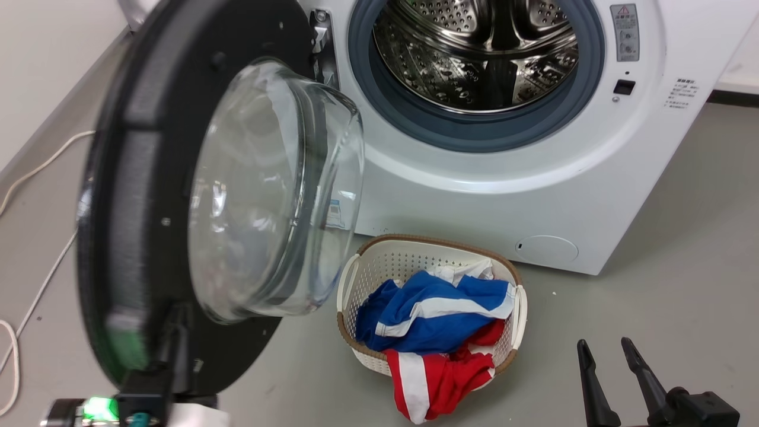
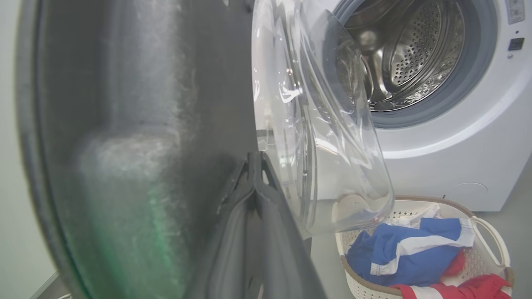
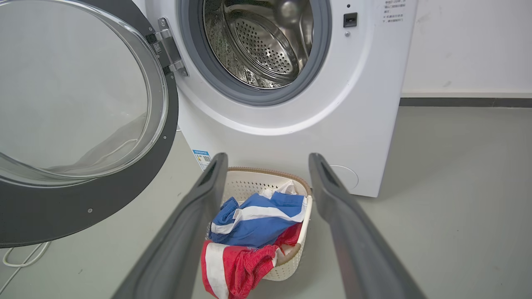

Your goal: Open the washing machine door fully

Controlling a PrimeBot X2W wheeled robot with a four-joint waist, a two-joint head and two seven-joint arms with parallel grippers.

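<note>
The washing machine [image 1: 486, 196] stands white at the back, its steel drum [image 1: 480, 53] and grey gasket exposed. The washing machine door [image 1: 136, 178] is swung out to the left on its hinge, its clear glass bowl [image 1: 273, 190] bulging toward the machine. My left gripper [image 1: 177, 323] rests shut against the lower inner face of the door; in the left wrist view the door [image 2: 124, 104] looms close and the left gripper [image 2: 254, 160] has its fingers together on the dark ring. My right gripper [image 1: 605, 347] hangs open at the lower right, holding nothing. From the right wrist the door [image 3: 83, 207] and right gripper [image 3: 268, 160] are seen.
A white laundry basket [image 1: 379, 261] with blue, red and white clothes sits on the grey floor in front of the machine, just right of the door. A white cable [image 1: 35, 296] lies on the floor at the left, along a pale wall.
</note>
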